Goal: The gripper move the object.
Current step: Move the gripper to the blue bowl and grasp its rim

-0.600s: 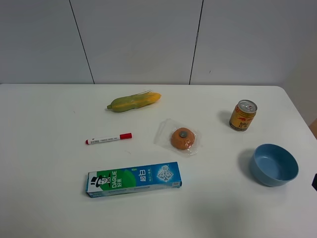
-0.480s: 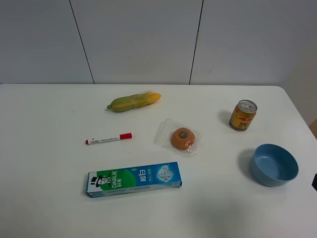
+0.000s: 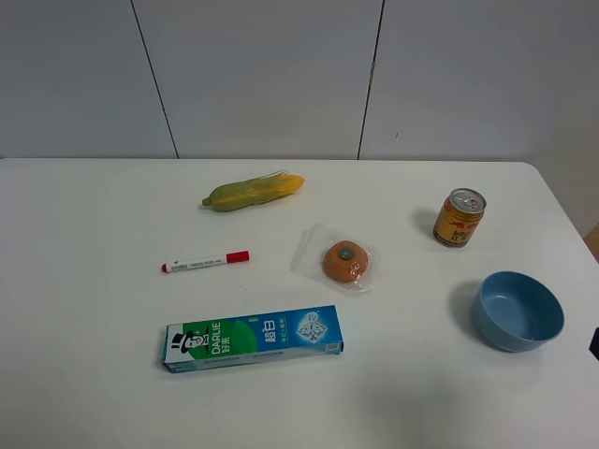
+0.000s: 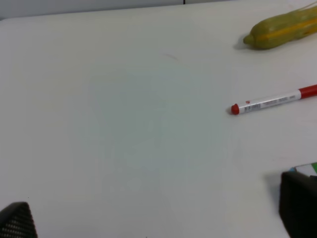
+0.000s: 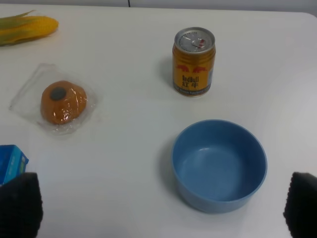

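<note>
The light-blue bowl [image 3: 518,311] stands upright and empty on the white table [image 3: 84,309] at the right, in front of the gold-and-red drink can [image 3: 459,217]. In the right wrist view the bowl [image 5: 219,165] lies just ahead of my right gripper [image 5: 161,218], which is open and empty, its dark fingertips [image 5: 20,206] spread wide at the frame corners. Only a dark sliver of the right arm [image 3: 595,343] shows at the table's right edge. My left gripper [image 4: 157,220] is open and empty over bare table, far from the bowl.
A corn cob [image 3: 253,192] lies at the back centre. A red-capped marker [image 3: 205,262] lies left of centre. A wrapped orange bun [image 3: 345,261] lies in the middle. A blue-green toothpaste box [image 3: 253,338] lies in front. The can [image 5: 194,61] stands behind the bowl.
</note>
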You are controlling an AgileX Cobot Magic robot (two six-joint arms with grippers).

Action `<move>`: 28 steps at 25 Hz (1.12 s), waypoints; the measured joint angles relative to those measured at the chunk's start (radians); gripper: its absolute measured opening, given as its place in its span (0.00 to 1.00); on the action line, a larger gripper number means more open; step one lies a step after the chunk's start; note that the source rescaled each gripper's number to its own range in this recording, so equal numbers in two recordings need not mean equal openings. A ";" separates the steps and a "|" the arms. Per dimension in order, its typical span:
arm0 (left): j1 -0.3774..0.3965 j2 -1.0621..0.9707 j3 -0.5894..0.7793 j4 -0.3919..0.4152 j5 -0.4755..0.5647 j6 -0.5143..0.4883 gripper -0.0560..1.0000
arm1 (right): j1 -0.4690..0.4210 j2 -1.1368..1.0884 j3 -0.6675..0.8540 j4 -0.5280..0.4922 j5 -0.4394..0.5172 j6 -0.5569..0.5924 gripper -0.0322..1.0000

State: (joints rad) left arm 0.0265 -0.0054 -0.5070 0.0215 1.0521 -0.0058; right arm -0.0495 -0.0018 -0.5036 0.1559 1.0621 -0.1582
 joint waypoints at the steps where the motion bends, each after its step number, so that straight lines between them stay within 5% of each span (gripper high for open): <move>1: 0.000 0.000 0.000 0.000 0.000 0.000 1.00 | 0.000 0.000 0.000 0.000 0.000 0.000 1.00; 28: 0.000 0.000 0.000 0.000 0.000 0.000 1.00 | 0.000 0.000 0.000 0.000 0.000 0.000 1.00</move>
State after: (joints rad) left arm 0.0265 -0.0054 -0.5070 0.0215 1.0521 -0.0058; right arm -0.0495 -0.0018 -0.5036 0.1559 1.0621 -0.1582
